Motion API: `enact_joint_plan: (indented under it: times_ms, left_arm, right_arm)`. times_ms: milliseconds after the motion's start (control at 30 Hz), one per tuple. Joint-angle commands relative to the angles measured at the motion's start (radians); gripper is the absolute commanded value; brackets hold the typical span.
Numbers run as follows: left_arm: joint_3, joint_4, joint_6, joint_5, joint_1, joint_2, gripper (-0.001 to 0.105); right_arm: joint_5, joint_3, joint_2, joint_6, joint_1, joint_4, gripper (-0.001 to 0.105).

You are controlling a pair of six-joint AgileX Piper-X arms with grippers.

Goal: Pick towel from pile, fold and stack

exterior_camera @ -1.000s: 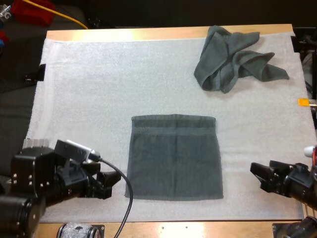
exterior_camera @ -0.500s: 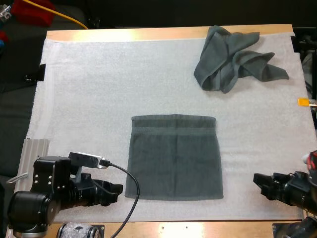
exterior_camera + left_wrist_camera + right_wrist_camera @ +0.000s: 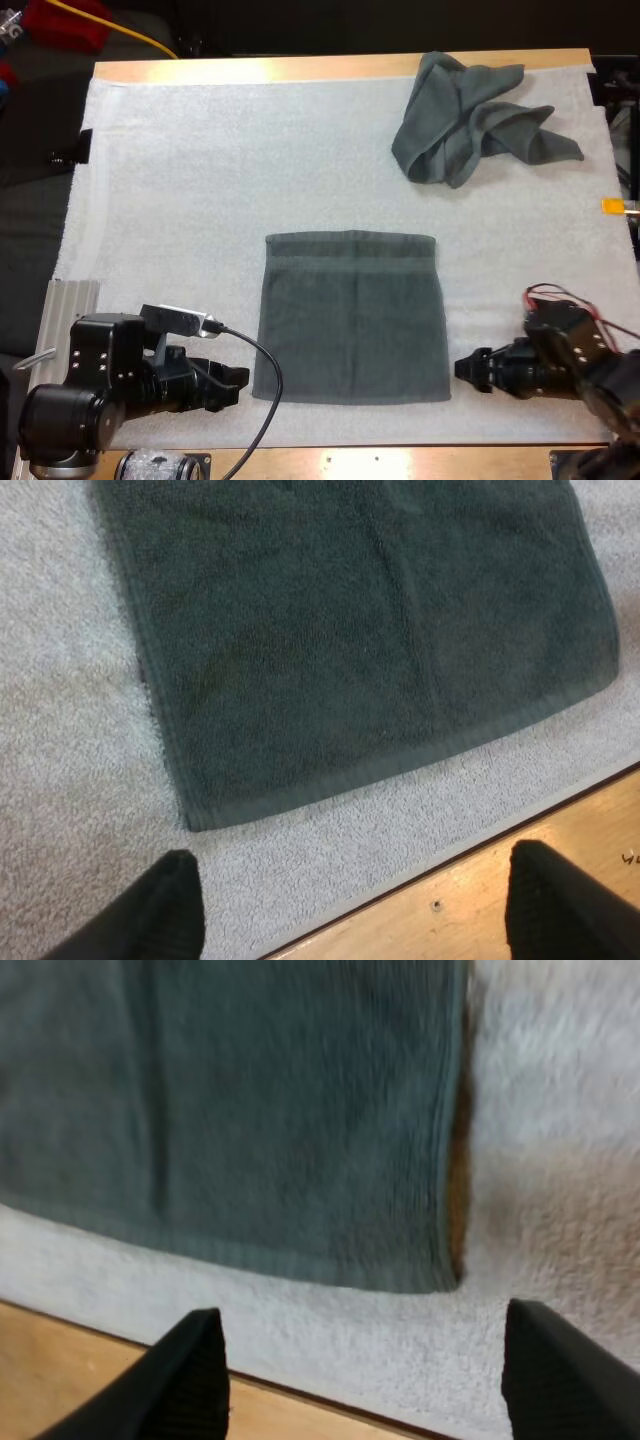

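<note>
Crumpled towel (image 3: 470, 125) — perhaps two — far corner

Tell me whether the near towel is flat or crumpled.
Flat: near towel lies as a smooth rectangle, edges straight, on the mat.

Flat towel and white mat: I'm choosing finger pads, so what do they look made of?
Flat towel: probably cotton terry, matte dark grey-green; the left wrist view shows nubby pile and a flat hem band. White mat: soft foam or fleece, matte, finely pebbled; I cannot tell which.

The flat towel (image 3: 250, 1110) runs past the right wrist view's edges, blurred there.
</note>
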State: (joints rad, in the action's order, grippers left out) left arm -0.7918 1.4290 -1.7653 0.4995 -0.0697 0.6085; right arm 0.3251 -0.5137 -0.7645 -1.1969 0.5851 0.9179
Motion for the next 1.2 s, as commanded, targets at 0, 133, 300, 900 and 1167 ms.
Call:
enact_joint_plan:
  times_ms: [0,133,300,900,1167]
  left_arm:
    - [-0.002,-0.010,-0.006,-0.008,-0.004,0.002,0.061]
    - [-0.002,-0.010,-0.006,0.010,-0.004,0.002,0.061]
    - [-0.002,-0.010,-0.006,0.018,-0.004,0.002,0.061]
    - [-0.002,-0.012,-0.006,0.022,-0.004,0.002,0.061]
    - [-0.002,-0.012,-0.006,0.022,-0.004,0.002,0.061]
  right_arm:
    - [0.036,0.013,-0.009,-0.003,0.003,-0.039,0.058]
    - [0.084,0.064,-0.066,-0.003,0.003,-0.118,0.058]
    - [0.150,0.114,-0.110,0.007,0.003,-0.228,0.058]
    - [0.158,0.158,-0.359,0.056,0.003,-0.380,0.058]
    - [0.218,0.158,-0.432,0.132,0.003,-0.472,0.058]
